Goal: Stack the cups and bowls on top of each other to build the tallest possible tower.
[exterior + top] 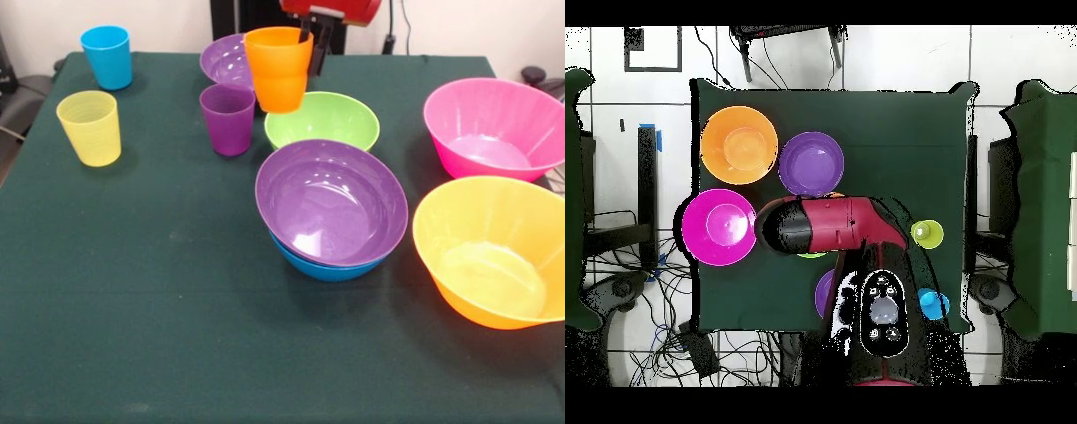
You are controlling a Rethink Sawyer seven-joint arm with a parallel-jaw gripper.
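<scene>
My gripper (312,46) comes down at the top of the front view and is shut on the rim of the orange cup (279,69), holding it upright in the air above the table's far middle. Under and around it stand the purple cup (228,119), a purple bowl (222,60) and the green bowl (322,119). The tower is a purple bowl (331,201) nested in the blue bowl (322,268), nearer the camera. The blue cup (107,56) and yellow cup (90,128) stand at the left. In the overhead view the arm (825,225) hides the gripper.
The pink bowl (490,128) and orange bowl (490,252) sit upright at the right edge of the green table cloth (132,291). In the overhead view they are the pink bowl (718,226) and orange bowl (739,145) at the left.
</scene>
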